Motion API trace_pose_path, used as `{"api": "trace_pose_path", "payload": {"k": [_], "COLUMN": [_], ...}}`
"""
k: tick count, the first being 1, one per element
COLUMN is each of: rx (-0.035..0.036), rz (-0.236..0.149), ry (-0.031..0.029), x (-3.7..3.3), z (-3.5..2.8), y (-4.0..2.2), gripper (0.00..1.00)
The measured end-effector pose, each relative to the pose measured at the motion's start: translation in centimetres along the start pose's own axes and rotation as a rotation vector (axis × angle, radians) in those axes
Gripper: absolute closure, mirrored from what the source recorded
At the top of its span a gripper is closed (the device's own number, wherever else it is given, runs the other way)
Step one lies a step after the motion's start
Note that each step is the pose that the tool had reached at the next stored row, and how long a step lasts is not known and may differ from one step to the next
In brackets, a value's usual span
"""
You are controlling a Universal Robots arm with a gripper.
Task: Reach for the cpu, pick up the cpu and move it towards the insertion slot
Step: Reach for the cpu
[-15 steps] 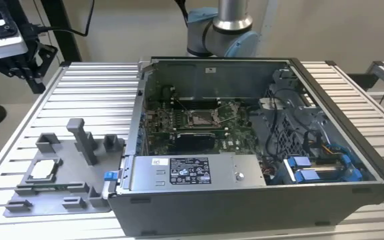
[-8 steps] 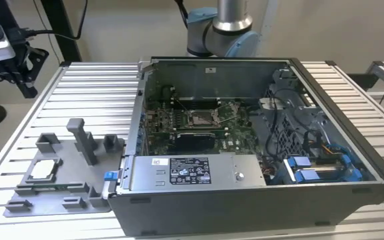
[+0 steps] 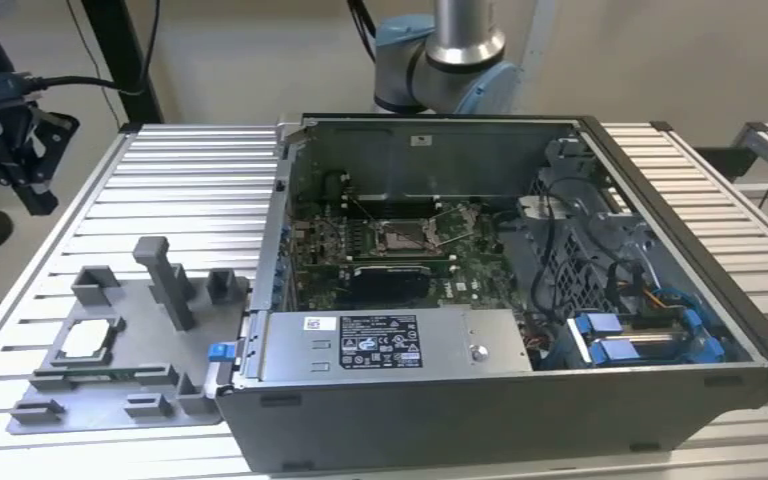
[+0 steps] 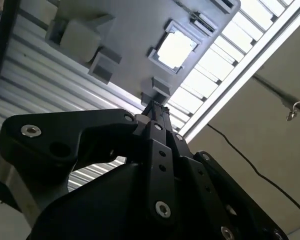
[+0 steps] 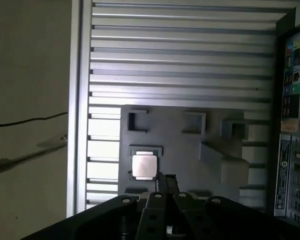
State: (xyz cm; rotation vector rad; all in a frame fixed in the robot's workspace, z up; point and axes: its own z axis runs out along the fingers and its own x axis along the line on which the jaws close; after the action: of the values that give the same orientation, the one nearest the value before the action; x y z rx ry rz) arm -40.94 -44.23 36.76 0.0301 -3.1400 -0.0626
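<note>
Exterior view: open computer case (image 3: 491,410) lies on its side on the slatted metal table (image 3: 184,180), with the robot arm (image 3: 444,50) rising behind it at top centre. The insertion slot (image 3: 408,236), a silver-framed square with a dark centre, sits on the green motherboard (image 3: 471,270) near the middle of the frame, and nothing is seated in it. A power supply (image 3: 398,345) with a white label lies along the near wall of the case. The cpu (image 3: 84,340) lies flat, pale face up, in a square nest on the grey fixture plate (image 3: 104,385) at the exterior view's lower left, well apart from the slot and outside the case. A tall grey post (image 3: 168,280) stands on the same plate, just to the exterior view's right of the chip and farther back. In both wrist views the gripper (image 5: 165,179) (image 4: 155,106) is held above the plate (image 5: 180,150) (image 4: 135,30). Its fingers are drawn together with nothing between them. The tips point down near the nest, to one side of the cpu (image 5: 143,166) (image 4: 176,48), and do not touch it. The chip is not yet lifted.
</note>
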Motion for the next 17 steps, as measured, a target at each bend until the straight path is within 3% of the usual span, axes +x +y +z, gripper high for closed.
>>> {"api": "trace_pose_path", "payload": {"k": [2,7,17], "rx": [0.0001,0.0,0.0], "rz": [0.0,0.0,0.0], "ry": [0.0,0.0,0.0], "x": [0.33,1.1,1.18], "z": [-0.01,0.03,0.03], "y": [-0.4,-0.71,-0.73], "gripper": [1.0,1.0,1.0]}}
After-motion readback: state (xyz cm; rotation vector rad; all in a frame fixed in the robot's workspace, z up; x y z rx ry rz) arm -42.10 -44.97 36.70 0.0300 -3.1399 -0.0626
